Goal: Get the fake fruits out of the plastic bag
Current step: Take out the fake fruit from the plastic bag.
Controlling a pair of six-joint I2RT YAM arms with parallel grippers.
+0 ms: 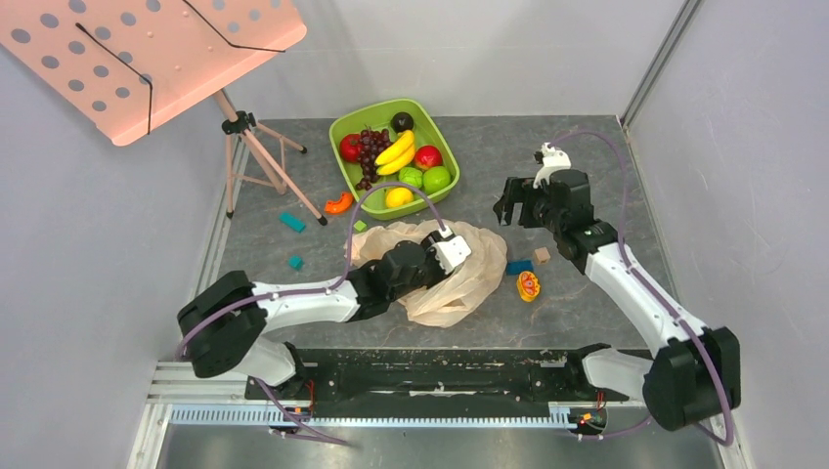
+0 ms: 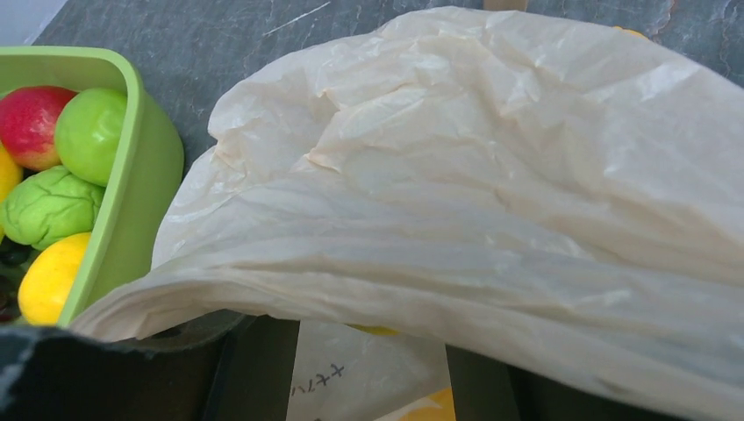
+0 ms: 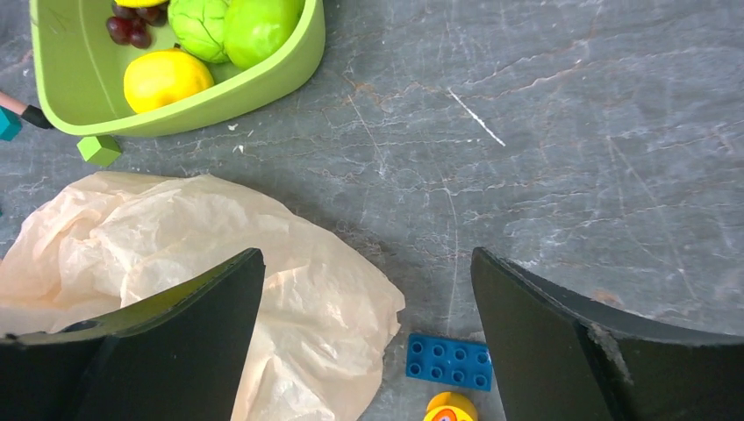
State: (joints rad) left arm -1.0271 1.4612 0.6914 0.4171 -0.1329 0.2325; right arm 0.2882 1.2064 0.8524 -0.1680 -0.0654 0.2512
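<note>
The bag (image 1: 459,283) is lying crumpled on the surface (image 1: 587,176), just on the near side of the green tub (image 1: 362,115). The grapes (image 1: 370,149), the banana (image 1: 395,149) and the yellow fruit (image 1: 398,196) are sitting in that tub among red and green fruits, outside the bag.

A blue block (image 3: 447,361) and a yellow toy (image 1: 528,285) are lying beside the bag's right edge. A pink stand (image 1: 176,68) is standing at the far left, with small blocks near its legs.

The left hand (image 1: 455,246) is resting over the bag. Its fingers (image 2: 259,368) are standing moderately apart with bag film between them, and a fold of the bag is covering their tips. The right hand (image 1: 512,210) is hovering wide open over bare surface right of the tub, holding nothing.

From above, the left arm is hiding the bag's middle. The left wrist view is showing black marks and something orange-yellow between the fingers. Whether that is print or an object, I cannot tell. Only the top view is showing more of the stand than the foot of one leg.
</note>
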